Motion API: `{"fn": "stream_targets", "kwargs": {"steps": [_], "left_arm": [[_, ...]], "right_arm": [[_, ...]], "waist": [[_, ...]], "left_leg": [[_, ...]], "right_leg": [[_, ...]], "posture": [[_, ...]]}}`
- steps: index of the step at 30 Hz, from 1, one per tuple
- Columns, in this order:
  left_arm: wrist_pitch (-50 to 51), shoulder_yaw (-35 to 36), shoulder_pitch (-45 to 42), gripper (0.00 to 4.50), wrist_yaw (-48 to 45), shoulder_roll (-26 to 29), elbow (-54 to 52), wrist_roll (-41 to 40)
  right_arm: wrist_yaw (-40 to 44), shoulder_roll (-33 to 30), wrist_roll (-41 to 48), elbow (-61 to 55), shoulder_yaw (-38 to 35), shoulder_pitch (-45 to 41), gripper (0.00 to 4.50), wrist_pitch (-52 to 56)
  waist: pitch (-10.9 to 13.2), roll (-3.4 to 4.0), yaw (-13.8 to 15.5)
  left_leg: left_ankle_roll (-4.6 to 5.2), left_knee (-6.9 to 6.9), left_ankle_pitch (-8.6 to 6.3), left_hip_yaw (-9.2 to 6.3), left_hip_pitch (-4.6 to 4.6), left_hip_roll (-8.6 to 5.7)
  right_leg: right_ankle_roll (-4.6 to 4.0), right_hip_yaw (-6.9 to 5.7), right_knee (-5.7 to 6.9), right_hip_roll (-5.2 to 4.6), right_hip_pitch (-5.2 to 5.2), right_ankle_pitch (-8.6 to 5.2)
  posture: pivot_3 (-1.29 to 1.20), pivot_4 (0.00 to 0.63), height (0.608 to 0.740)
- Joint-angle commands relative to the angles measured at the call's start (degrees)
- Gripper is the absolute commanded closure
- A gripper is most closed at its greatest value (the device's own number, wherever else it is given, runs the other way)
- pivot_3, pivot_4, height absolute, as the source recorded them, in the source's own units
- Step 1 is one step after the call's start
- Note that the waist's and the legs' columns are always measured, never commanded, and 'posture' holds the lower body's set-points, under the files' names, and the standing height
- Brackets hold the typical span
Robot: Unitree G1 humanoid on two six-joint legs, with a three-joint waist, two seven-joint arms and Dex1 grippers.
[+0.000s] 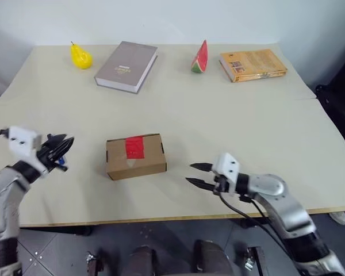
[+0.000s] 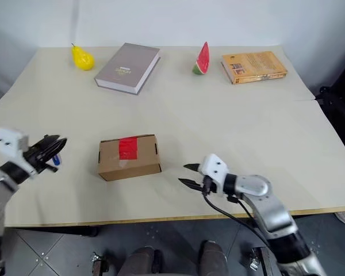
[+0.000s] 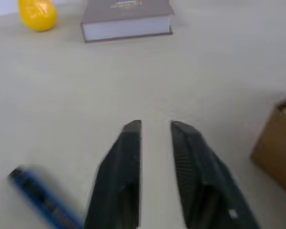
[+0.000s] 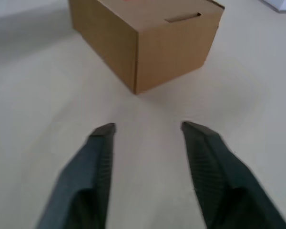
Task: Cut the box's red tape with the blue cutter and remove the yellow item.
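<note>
A small brown cardboard box [image 1: 135, 156] sits near the front middle of the pale beige table [image 1: 218, 115], flaps down, with a short strip of bright red tape [image 1: 134, 147] across its top seam. To its left, the left gripper [image 1: 62, 148] hovers over the tabletop with its two black fingers [image 3: 119, 176] drawn nearly together around nothing. The slim dark-blue stick cutter [image 3: 43, 200] lies on the table just beside and below those fingers, not in their grasp. On the box's other side, the right gripper [image 1: 195, 175] points toward the carton with its fingers [image 4: 86, 176] parted and empty, a stretch of bare table between them and the box. Along the far edge stand a yellow pear [image 1: 80, 57], a grey hardcover book [image 1: 126, 65], a red watermelon slice [image 1: 200, 58] and an orange book [image 1: 253, 64].
</note>
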Motion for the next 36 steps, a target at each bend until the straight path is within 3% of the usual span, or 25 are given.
{"fn": "stream_targets", "kwargs": {"steps": [1, 3, 9, 12, 18, 22, 27, 30, 36], "left_arm": [[-3.6, -4.6, -5.3, 4.5, -0.9, -0.5, 5.4, 3.8], [-5.8, -8.8, -8.9, 4.5, -4.5, -1.2, 8.8, 5.3], [-6.8, -15.2, -13.1, 4.5, -15.9, 0.2, 14.9, 6.2], [-0.9, -14.9, -11.8, 4.5, -21.4, 2.0, 11.6, 2.5], [8.9, -16.0, -5.1, 4.5, -25.5, 2.4, -3.3, -3.8], [14.8, -19.5, -3.4, 4.5, -20.9, -3.5, -12.8, -6.6], [15.6, -24.7, -4.7, 4.5, -15.5, -10.8, -14.1, -3.9], [15.8, -26.3, -4.8, 4.5, -15.5, -10.8, -14.7, -3.0], [15.0, -17.8, -11.8, 4.5, -19.9, -6.6, -7.2, -7.8]], "right_arm": [[2.3, 0.6, -2.0, 1.7, 3.9, -2.5, 3.75, 0.7], [3.8, 1.3, -2.8, 3.3, 6.1, -4.8, 4.45, 1.9], [3.4, 6.8, -1.2, 6.7, 6.1, -11.7, 4.48, 8.1], [3.4, 7.5, -2.6, 9.3, 6.3, -13.6, 4.48, 6.4], [-1.1, 7.2, -2.8, 14.1, -0.2, -16.1, 4.48, 5.1], [-3.0, 3.7, -3.8, 20.5, -5.6, -20.2, 4.48, 3.8], [-3.1, 1.1, -6.7, 28.2, -6.7, -23.7, 4.48, -1.4], [-1.8, -1.5, -8.1, 30.1, -6.8, -24.1, 4.48, -3.9], [11.1, -13.8, -2.6, 19.8, -8.7, -16.7, 4.48, 5.1]], "waist": [[0.0, 0.0, 0.1], [0.0, -0.01, 0.1], [0.0, -0.01, -0.2], [0.0, -0.03, -1.0], [0.0, -0.03, -1.1], [0.0, 0.0, -0.5], [0.0, 0.0, -1.0], [0.0, 0.0, -1.0], [0.0, 0.03, -0.5]], "left_leg": [[0.0, 0.0, 0.0, 0.02, 0.0, 0.0], [0.01, 0.0, 0.0, 0.05, -0.01, -0.02], [-0.01, 0.05, 0.01, 0.14, -0.08, 0.02], [-0.01, 0.04, 0.01, 0.15, -0.3, 0.01], [-0.01, 0.11, 0.01, 0.13, -0.61, 0.01], [0.01, 0.2, 0.02, 0.08, -0.63, -0.03], [0.01, 0.2, 0.03, 0.09, -0.62, -0.01], [0.02, 0.2, 0.03, 0.15, -0.63, -0.03], [0.03, 0.2, 0.04, 0.14, -0.68, -0.01]], "right_leg": [[0.0, -0.01, 0.02, 0.0, 0.0, 0.0], [0.0, -0.01, 0.01, -0.01, -0.01, 0.0], [0.0, -0.06, 0.08, 0.0, -0.15, 0.0], [0.0, -0.1, 0.18, -0.01, -0.4, 0.0], [0.0, -0.11, 0.33, -0.05, -0.69, 0.0], [0.0, -0.08, 0.33, -0.12, -0.63, 0.0], [0.0, -0.1, 0.34, -0.1, -0.63, 0.0], [0.0, -0.08, 0.33, -0.1, -0.64, 0.0], [0.0, -0.1, 0.29, -0.1, -0.67, 0.0]], "posture": [[0.0, 0.15, 0.74], [0.0, 0.15, 0.74], [0.0, 0.15, 0.74], [0.0, 0.15, 0.74], [0.0, 0.15, 0.74], [0.0, 0.15, 0.74], [0.0, 0.15, 0.74], [0.0, 0.15, 0.74], [0.0, 0.15, 0.74]]}}
